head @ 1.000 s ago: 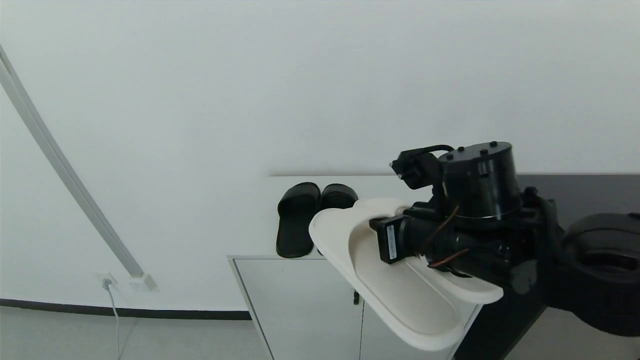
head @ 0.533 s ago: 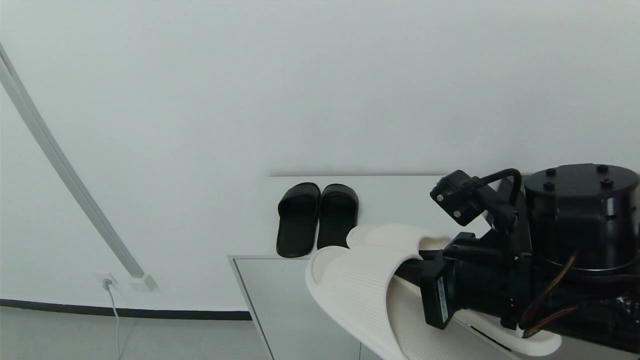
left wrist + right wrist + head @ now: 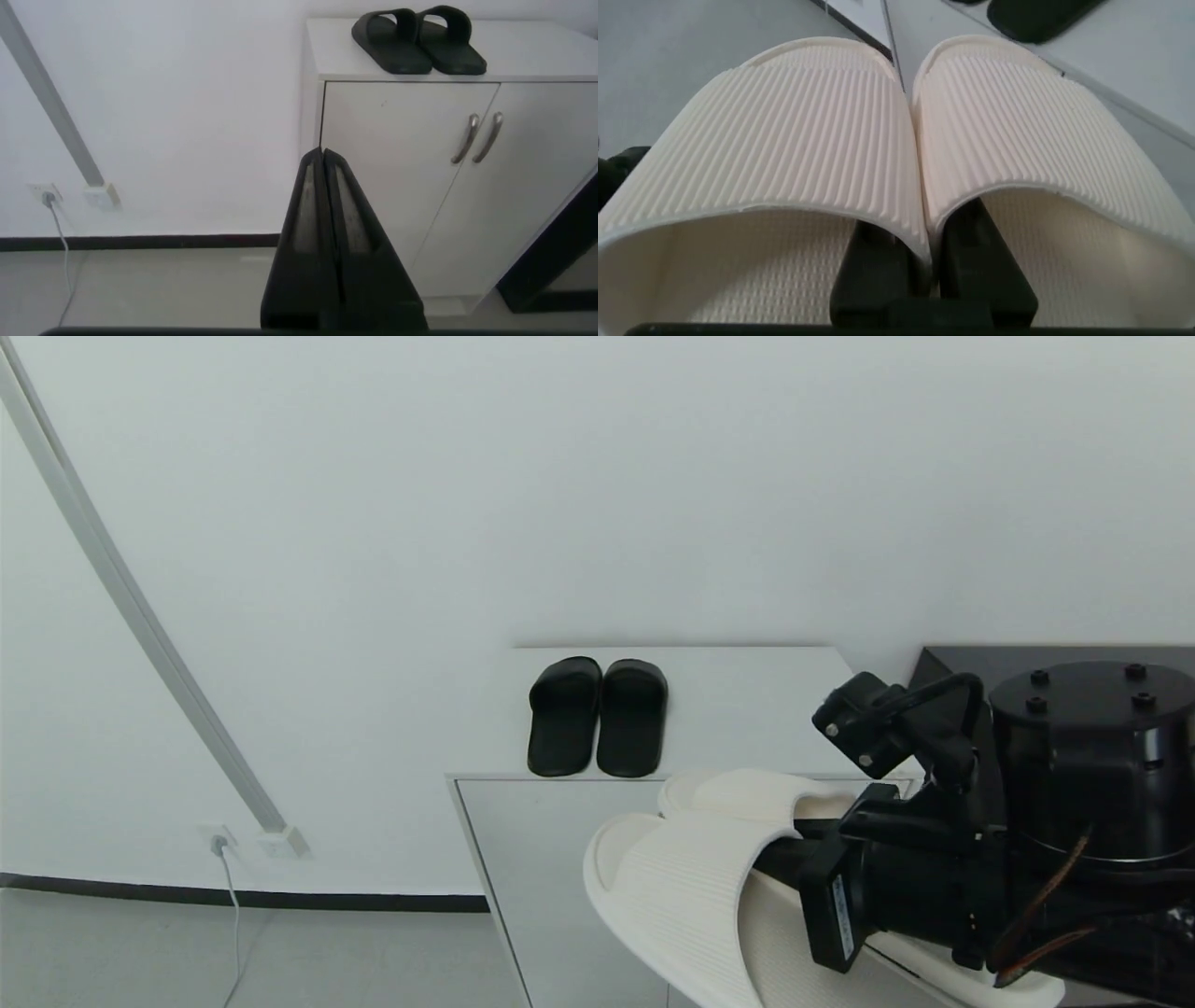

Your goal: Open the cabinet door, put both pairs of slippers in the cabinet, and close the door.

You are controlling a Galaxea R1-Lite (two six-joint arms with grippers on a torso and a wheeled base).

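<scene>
The black slippers (image 3: pixel 597 717) are plain. The cream slippers (image 3: pixel 822 131) have finely ribbed straps and insoles that seem pebbled in a small grid. The cabinet (image 3: pixel 402 168) is white, its handles (image 3: pixel 464 138) silvery; the floor (image 3: pixel 112 947) is grey.

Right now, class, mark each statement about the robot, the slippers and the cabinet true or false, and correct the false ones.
1. The black slippers lie on top of the cabinet. True.
2. A cabinet door stands open. False: both doors are shut.
3. The right gripper holds the white slippers as a pair, in front of the cabinet. True.
4. The left gripper grips a door handle. False: the left gripper is shut on nothing, apart from the handles.
</scene>
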